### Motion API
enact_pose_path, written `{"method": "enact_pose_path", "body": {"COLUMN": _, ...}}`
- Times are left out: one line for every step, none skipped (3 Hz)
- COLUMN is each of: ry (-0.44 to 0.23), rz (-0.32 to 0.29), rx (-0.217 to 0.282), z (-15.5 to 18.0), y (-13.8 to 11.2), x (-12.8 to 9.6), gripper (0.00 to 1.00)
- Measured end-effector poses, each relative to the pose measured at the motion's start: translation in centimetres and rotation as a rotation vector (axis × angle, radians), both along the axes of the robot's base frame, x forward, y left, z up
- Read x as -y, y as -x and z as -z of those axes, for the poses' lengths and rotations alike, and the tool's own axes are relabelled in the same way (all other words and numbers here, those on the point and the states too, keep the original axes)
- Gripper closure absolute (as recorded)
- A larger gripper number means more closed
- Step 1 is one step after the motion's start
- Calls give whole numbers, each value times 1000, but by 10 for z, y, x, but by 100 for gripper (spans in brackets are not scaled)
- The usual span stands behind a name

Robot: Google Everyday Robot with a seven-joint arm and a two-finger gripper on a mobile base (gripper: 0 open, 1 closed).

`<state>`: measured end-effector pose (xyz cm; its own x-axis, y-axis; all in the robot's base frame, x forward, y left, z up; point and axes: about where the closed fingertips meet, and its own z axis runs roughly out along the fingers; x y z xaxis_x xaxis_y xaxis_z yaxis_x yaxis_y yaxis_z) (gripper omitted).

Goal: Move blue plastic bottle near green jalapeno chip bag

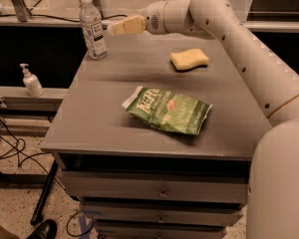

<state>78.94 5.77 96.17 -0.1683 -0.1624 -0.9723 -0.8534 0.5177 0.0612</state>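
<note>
We see the gripper [113, 28] just beside the upright blue plastic bottle [92, 28]; how open it is, we cannot tell.

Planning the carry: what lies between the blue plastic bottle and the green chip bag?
Only bare tabletop, in the camera view. The hand hovers beside the bottle; the yellow sponge lies off that line.

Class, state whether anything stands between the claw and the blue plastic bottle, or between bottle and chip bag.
Nothing visible does. The claw hangs beside the blue plastic bottle, with open air between; bare table separates bottle and green jalapeno chip bag.
</note>
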Motion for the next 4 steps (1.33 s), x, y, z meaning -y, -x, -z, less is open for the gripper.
{"method": "enact_pose_path", "body": {"ry": -55, "rz": -43, "rx": 4, "z": 5, "y": -12, "x": -29, "gripper": 0}}
{"method": "enact_pose_path", "body": {"ry": -84, "rz": -101, "rx": 2, "z": 5, "y": -20, "x": -60, "gripper": 0}}
{"method": "enact_pose_path", "body": {"ry": -73, "rz": -146, "rx": -4, "z": 6, "y": -25, "x": -85, "gripper": 0}}
{"method": "enact_pose_path", "body": {"ry": -12, "rz": -160, "rx": -5, "z": 10, "y": -28, "x": -104, "gripper": 0}}
